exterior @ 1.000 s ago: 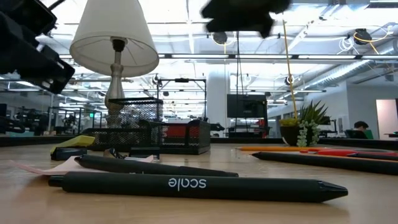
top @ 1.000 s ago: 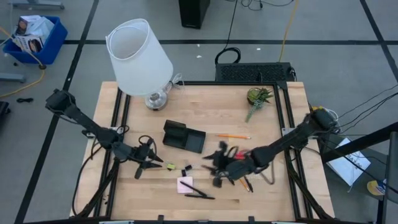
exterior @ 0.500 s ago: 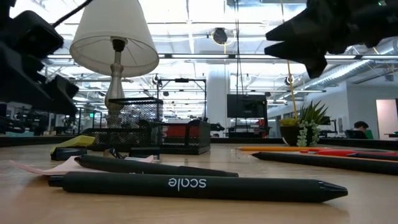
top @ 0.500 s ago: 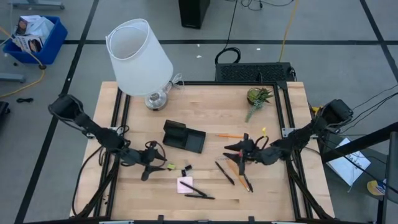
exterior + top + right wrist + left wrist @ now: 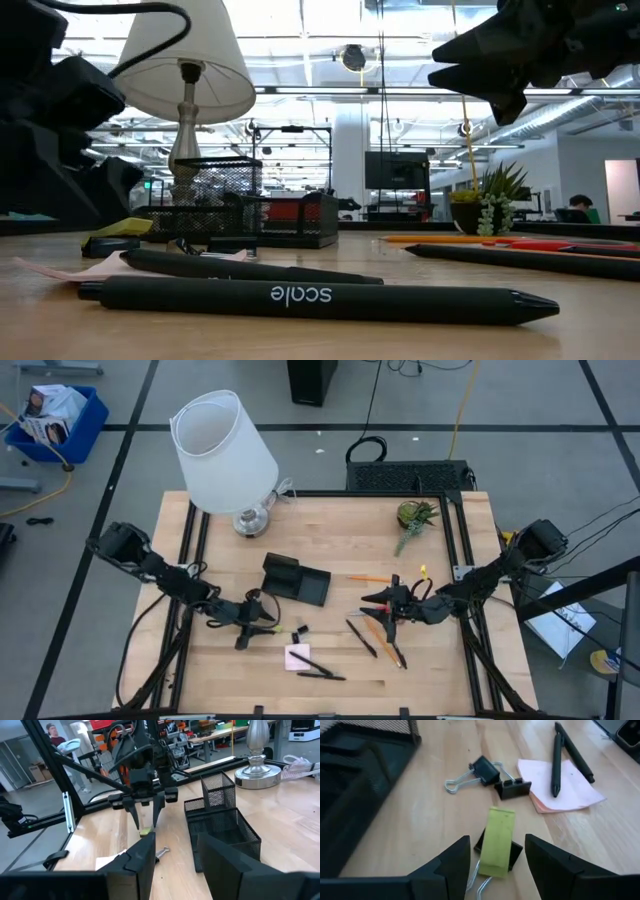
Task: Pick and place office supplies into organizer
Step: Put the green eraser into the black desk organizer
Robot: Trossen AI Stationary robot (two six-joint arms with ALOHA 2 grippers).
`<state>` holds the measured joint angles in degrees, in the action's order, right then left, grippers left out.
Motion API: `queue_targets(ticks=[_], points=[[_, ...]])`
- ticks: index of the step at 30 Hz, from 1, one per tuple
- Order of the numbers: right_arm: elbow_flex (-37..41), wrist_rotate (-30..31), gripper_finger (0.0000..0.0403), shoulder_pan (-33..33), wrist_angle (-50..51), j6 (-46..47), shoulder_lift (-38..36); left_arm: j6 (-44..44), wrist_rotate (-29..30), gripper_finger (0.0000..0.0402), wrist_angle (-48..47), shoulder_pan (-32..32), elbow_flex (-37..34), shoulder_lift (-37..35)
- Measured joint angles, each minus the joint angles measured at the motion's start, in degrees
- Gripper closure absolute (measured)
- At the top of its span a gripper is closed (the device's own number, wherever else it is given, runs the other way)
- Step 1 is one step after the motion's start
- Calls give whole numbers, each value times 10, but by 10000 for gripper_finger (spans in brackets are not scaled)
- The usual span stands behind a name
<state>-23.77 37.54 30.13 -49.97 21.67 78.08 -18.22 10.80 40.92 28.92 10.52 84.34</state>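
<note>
My left gripper (image 5: 495,870) is open and low over the table. Its fingers stand on either side of a small yellow-tagged clip (image 5: 496,842) (image 5: 272,627) without touching it. A black binder clip (image 5: 482,770) and a second small black piece (image 5: 512,788) lie just beyond it. One black pen rests across the pink sticky-note pad (image 5: 298,656), and another lies beside it. The black organizer (image 5: 295,580) stands near the table's middle. My right gripper (image 5: 368,601) is open and empty, and hovers above another black pen (image 5: 360,638) and orange pencils (image 5: 390,645). One more pencil (image 5: 375,578) lies nearby. The scissors are not clearly visible.
A white lamp (image 5: 222,450) stands at the far left of the table, and a potted green plant (image 5: 415,515) at the far right. The black frame rails (image 5: 190,560) run along both sides of the table. The wood between the organizer and the plant is bare.
My left gripper has moved down toward the table and closed in on the yellow-tagged clip. My right gripper swung from near the table's middle toward the right edge, then held still. No item on the table has moved.
</note>
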Motion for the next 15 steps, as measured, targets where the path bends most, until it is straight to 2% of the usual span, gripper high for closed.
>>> queue_targets(ticks=[9, 15], points=[[-1, 1, 264, 0, -3, 0, 0, 21, -19, 211, -8, -2, 64, 80], [-1, 1, 264, 0, -4, 1, 0, 14, -20, 211, -23, -7, 76, 100]])
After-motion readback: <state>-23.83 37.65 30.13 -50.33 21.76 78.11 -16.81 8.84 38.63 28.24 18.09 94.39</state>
